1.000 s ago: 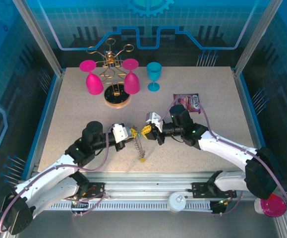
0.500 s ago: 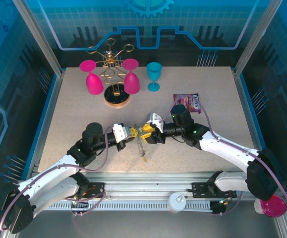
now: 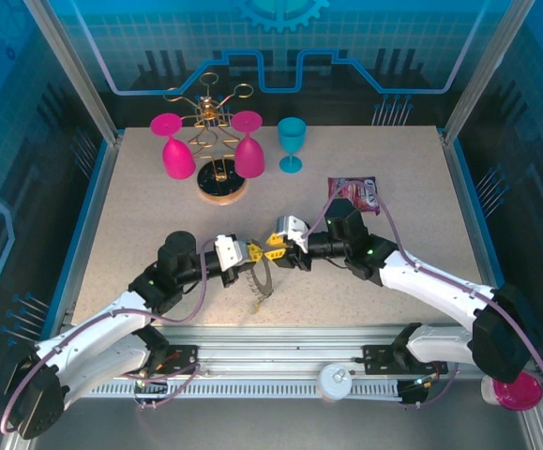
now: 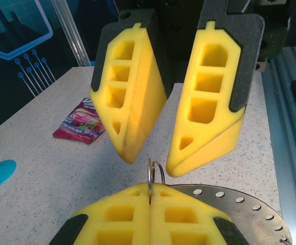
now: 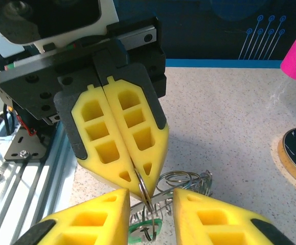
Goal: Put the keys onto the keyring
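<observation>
Left gripper (image 5: 136,179) was clamped shut on the keyring (image 5: 144,191) rim | right gripper (image 5: 150,205) was part open, a finger either side of the ring, holding nothing | green key (image 5: 145,229) hung under the ring, over the table (image 3: 393,187).

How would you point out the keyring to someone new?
At the centre of the table, the left gripper and right gripper meet tip to tip. The keyring is the broad flat grey metal ring pinched in the shut left one, dangling below; the gold rack stands far back.
</observation>
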Tool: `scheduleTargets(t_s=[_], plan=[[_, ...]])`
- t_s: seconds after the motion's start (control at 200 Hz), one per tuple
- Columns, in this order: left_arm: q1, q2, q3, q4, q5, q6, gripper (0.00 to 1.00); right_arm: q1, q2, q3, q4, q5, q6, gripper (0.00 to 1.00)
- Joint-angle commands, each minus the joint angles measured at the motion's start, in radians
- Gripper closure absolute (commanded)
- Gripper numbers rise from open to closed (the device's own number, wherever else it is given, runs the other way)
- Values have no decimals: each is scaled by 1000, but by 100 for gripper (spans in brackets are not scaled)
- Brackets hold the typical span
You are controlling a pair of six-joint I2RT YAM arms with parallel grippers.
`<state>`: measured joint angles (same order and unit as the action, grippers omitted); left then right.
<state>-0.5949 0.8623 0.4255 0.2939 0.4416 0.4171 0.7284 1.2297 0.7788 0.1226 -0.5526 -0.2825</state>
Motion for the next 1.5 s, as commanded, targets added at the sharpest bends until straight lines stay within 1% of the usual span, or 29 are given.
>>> scheduleTargets(t_s=[0.0, 0.075, 0.165, 0.25, 0.3, 0.355, 0.405, 0.46, 0.48, 0.54, 0.59, 0.655, 0.755, 0.825, 0.871, 0.936, 0.986, 1.026, 1.101, 1.161, 1.226, 1.306, 1.391, 1.496], plan=[[-2, 3, 25, 36, 45, -1, 100, 18, 11, 9, -21, 26, -48, 72], [-3, 5, 28, 39, 50, -2, 100, 22, 17, 10, -30, 28, -60, 74], [-3, 8, 27, 43, 56, -8, 100, 25, 24, 9, -30, 29, -67, 80], [-3, 10, 27, 45, 60, -12, 100, 29, 30, 16, -30, 30, -75, 92], [-3, 11, 28, 45, 57, -14, 100, 31, 28, 20, -34, 28, -80, 100], [-2, 13, 29, 37, 49, -14, 100, 34, 25, 33, -60, 31, -100, 100], [-2, 17, 39, 13, 19, -13, 100, 39, 21, 56, -110, 39, -131, 100], [-2, 25, 62, -47, -10, 5, 83, 50, 23, 91, -190, 50, -181, 100], [-3, 28, 74, -76, -17, 15, 81, 54, 25, 95, -221, 54, -203, 100], [-3, 41, 107, -157, -49, 41, 79, 68, 35, 166, -336, 77, -267, 100], [-4, 54, 139, -226, -71, 57, 79, 82, 49, 209, -419, 107, -316, 100], [-9, 68, 161, -277, -93, 71, 80, 97, 67, 254, -511, 136, -367, 100], [-12, 76, 173, -304, -92, 88, 86, 117, 93, 306, -580, 149, -405, 100], [-12, 75, 173, -301, -77, 92, 94, 129, 101, 327, -585, 130, -407, 100], [-13, 69, 168, -295, -60, 95, 100, 134, 98, 331, -571, 114, -401, 100], [-12, 53, 154, -270, -41, 92, 100, 115, 72, 301, -498, 76, -349, 100], [-12, 34, 136, -239, -23, 89, 100, 77, 35, 238, -393, 26, -277, 86], [-11, 18, 117, -204, -5, 81, 100, 38, 8, 176, -283, -28, -208, 79], [-12, -4, 85, -138, 25, 62, 100, -32, -14, 60, -91, -134, -71, 72], [-11, -10, 70, -95, 39, 43, 100, -49, -14, 6, -3, -175, -28, 68], [-12, -8, 64, -68, 48, 24, 100, -53, 0, -26, 43, -193, -15, 66], [-11, -1, 58, -43, 58, 5, 100, -64, 22, -59, 116, -229, 15, 65], [-12, 11, 65, -49, 62, -3, 100, -66, 33, -71, 169, -235, 29, 65], [-11, 17, 64, -41, 72, -9, 100, -66, 41, -69, 175, -234, 29, 67]])
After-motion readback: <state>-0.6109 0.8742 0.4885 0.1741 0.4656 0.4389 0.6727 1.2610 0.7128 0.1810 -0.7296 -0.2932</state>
